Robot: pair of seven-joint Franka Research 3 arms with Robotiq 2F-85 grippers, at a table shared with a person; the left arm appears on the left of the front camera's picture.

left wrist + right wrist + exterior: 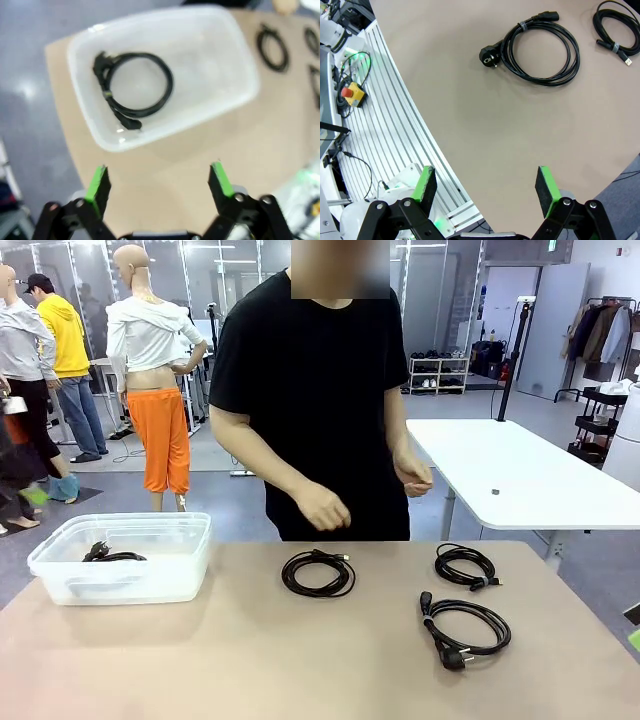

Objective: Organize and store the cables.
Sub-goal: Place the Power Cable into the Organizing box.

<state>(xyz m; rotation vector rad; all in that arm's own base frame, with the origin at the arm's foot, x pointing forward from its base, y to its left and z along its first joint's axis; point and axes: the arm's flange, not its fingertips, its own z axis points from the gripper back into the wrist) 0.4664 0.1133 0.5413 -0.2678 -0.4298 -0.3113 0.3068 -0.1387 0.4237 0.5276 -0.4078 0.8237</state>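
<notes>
No text, label, brand, number or sign is legible anywhere in these views.

I saw the tub (170, 580) standing on the bench (250, 660) at the robot's left, toward the far edge, with one coiled cable (112, 555) lying inside it. A middle coil (318, 573) lay right of the tub. Farther right lay two more: the rear coil (466, 566), and the front coil (466, 628) just before it. A person (310, 390) stood behind the far edge.
</notes>
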